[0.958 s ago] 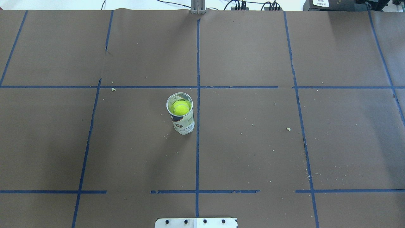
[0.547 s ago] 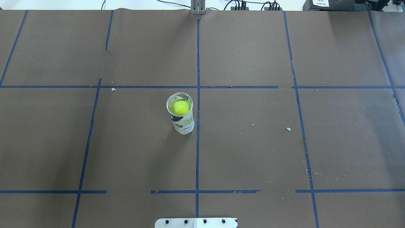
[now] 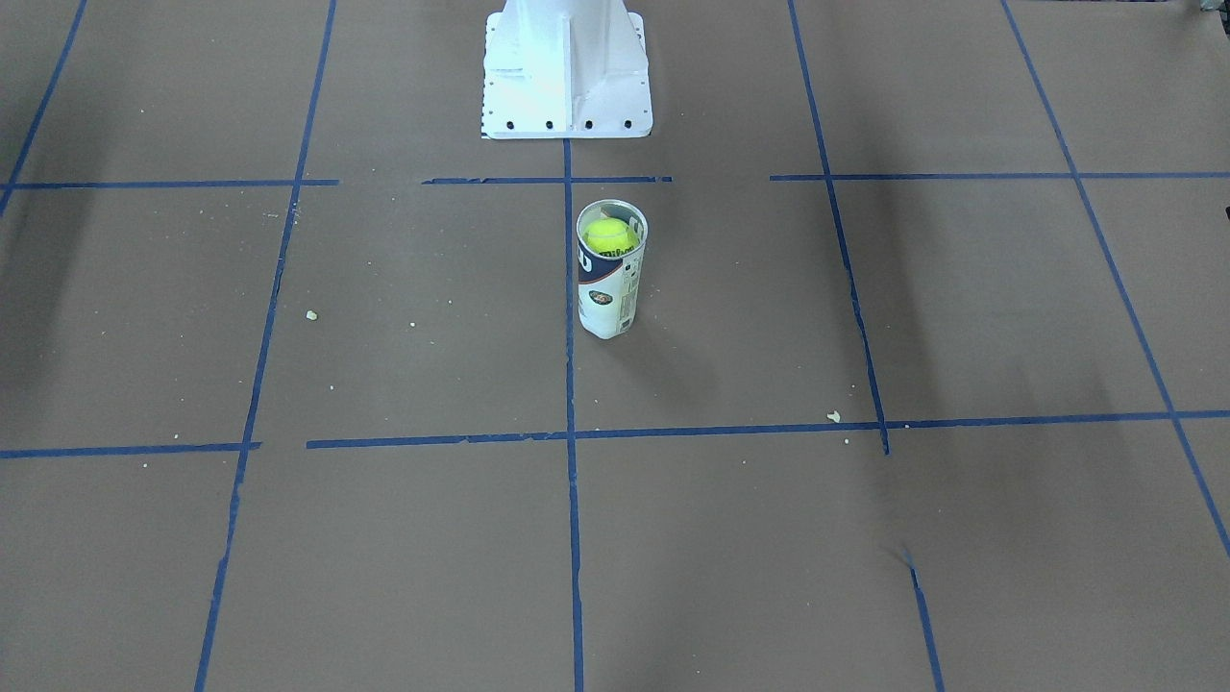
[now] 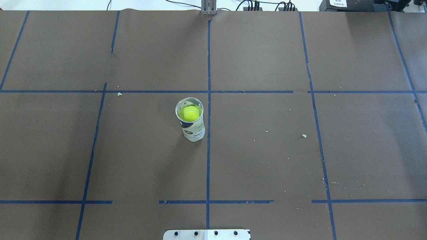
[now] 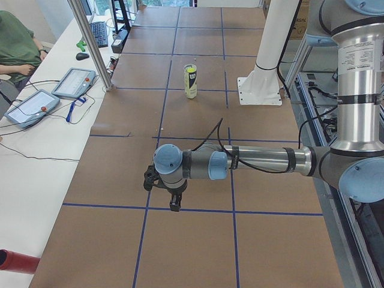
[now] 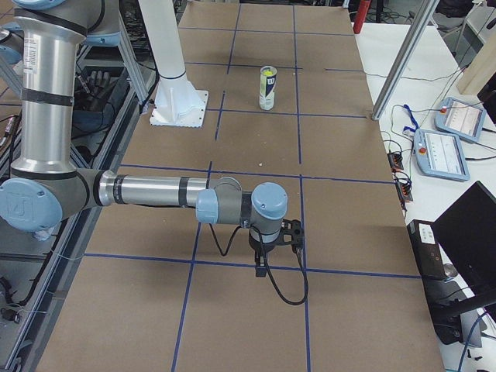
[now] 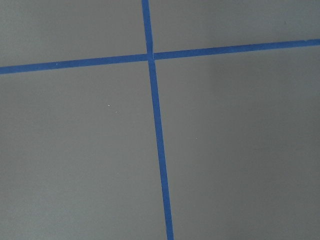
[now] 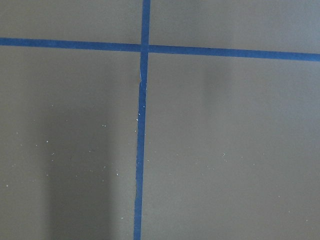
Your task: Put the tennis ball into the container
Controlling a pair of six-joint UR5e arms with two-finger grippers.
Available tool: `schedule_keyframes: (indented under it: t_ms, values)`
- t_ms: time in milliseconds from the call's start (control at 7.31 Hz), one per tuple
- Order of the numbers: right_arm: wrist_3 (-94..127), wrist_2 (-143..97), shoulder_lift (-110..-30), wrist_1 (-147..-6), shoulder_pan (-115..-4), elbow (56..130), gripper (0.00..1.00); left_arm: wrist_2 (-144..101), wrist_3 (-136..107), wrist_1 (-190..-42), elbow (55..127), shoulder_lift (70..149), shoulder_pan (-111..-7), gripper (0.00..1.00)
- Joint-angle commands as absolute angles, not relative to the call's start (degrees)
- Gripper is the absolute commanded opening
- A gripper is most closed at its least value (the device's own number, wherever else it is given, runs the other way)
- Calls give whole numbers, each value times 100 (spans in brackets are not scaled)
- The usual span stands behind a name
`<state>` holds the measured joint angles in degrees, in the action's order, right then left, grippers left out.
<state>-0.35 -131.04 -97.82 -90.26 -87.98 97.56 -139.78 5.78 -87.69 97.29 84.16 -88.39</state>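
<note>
The clear container with its white and dark-blue label stands upright near the table's middle, also seen as the container. The yellow-green tennis ball sits inside it just below the rim; the same ball shows from the front. No gripper is near the can. My left gripper hangs over bare table far from the can, and my right gripper likewise; I cannot tell whether either is open or shut. Both wrist views show only brown paper and blue tape.
The white robot pedestal stands just behind the can. Blue tape lines grid the brown table cover. Teach pendants, a metal post and a seated person line the operators' side. Small crumbs dot the paper.
</note>
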Motion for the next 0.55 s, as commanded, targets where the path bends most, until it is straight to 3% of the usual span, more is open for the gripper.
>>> schedule_keyframes:
  t_ms: [0,411]
  values:
    - [-35,-13104,-9774,-9026,-8798,9756,100,-13957,563,-8771,9704,8472,-8842,100]
    - [-35,-13104,-9782,-9026,-8798,9756,100,-13904,554,-8771,9782,8499,-8842,100]
